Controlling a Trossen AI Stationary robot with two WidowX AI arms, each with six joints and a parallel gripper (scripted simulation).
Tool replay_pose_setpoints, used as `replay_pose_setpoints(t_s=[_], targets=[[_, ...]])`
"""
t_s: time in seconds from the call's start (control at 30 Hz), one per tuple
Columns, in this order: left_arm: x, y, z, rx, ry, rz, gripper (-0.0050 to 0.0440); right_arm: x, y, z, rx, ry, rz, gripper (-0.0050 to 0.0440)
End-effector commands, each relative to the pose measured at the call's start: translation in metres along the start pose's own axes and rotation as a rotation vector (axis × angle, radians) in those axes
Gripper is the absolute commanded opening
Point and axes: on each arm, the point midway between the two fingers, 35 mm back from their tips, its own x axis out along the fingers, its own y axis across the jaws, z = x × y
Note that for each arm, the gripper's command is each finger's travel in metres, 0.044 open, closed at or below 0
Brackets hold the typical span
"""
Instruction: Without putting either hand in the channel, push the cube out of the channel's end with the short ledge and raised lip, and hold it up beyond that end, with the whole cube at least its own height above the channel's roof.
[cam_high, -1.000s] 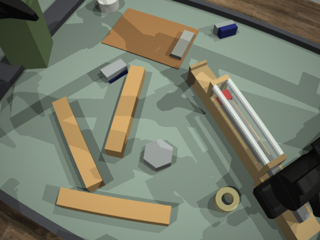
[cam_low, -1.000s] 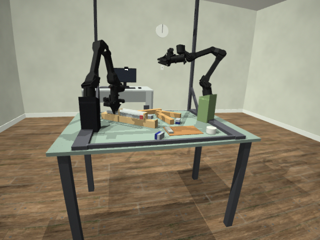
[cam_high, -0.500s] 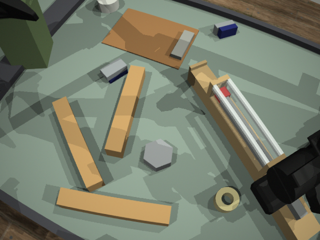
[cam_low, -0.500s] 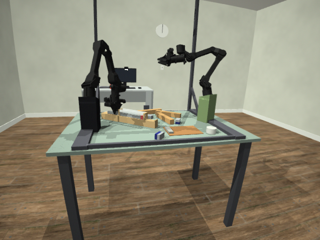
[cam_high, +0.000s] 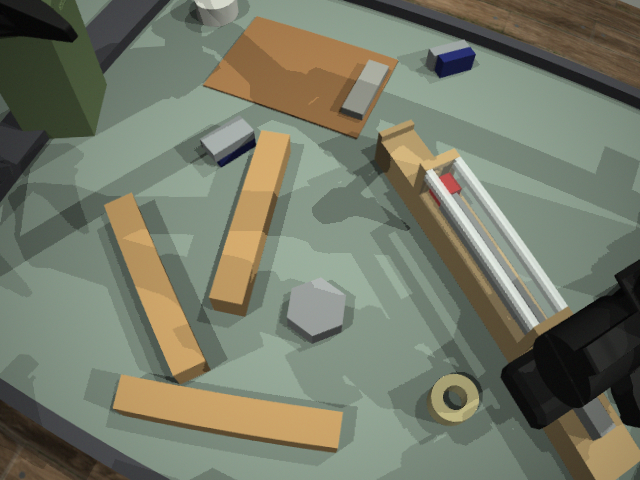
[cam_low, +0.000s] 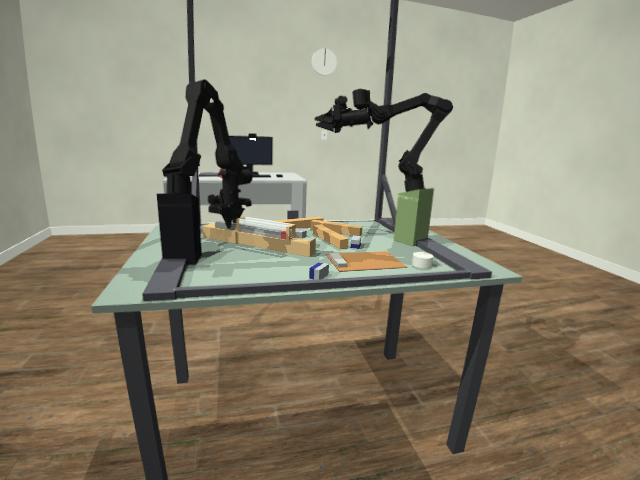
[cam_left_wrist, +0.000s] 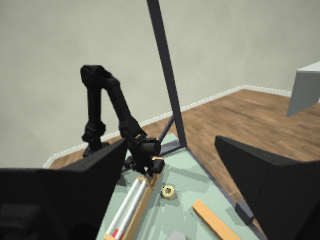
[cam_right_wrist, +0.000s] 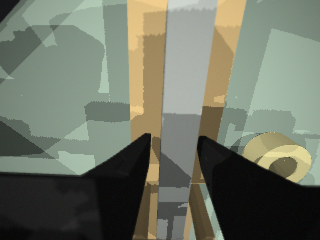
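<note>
The wooden channel has white roof rails. Its short ledge with the raised lip is at the upper left end in the top view. The red cube sits inside, close to that end's frame. A grey bar lies along the channel and sticks out at the opposite end. My right gripper is over that end, its fingers parted around the bar with gaps beside it. My left gripper is open, empty and high above the table.
A hexagonal grey block, a yellow ring and three wooden beams lie beside the channel. An orange mat with a grey block, two blue-and-grey blocks and a white cylinder lie beyond.
</note>
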Motion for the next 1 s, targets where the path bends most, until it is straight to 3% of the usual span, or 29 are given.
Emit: replay_pose_setpoints(t_s=[0.0,0.3,0.53,0.57,0.7,0.93,0.97], targets=[[-0.001,0.000,0.007,0.003,-0.018,0.001,0.0400,-0.003,-0.005,0.000,-0.006,0.000,-0.018,0.0157],[-0.001,0.000,0.007,0.003,-0.018,0.001,0.0400,-0.018,-0.007,0.001,-0.008,0.000,-0.028,0.0157],[-0.001,0.000,0.007,0.003,-0.018,0.001,0.0400,-0.013,-0.007,0.001,-0.007,0.000,-0.025,0.0157],[-0.001,0.000,0.007,0.003,-0.018,0.001,0.0400,-0.029,-0.006,0.001,-0.007,-0.001,-0.024,0.0157],[-0.001,0.000,0.007,0.003,-0.018,0.001,0.0400,-0.049,-0.010,0.001,-0.008,-0.001,-0.027,0.0157],[-0.001,0.000,0.007,0.003,-0.018,0.001,0.0400,-0.078,-0.009,0.001,-0.008,-0.001,-0.031,0.0157],[-0.001,0.000,0.007,0.003,-0.018,0.001,0.0400,-0.069,-0.009,0.001,-0.007,-0.001,-0.030,0.0157]])
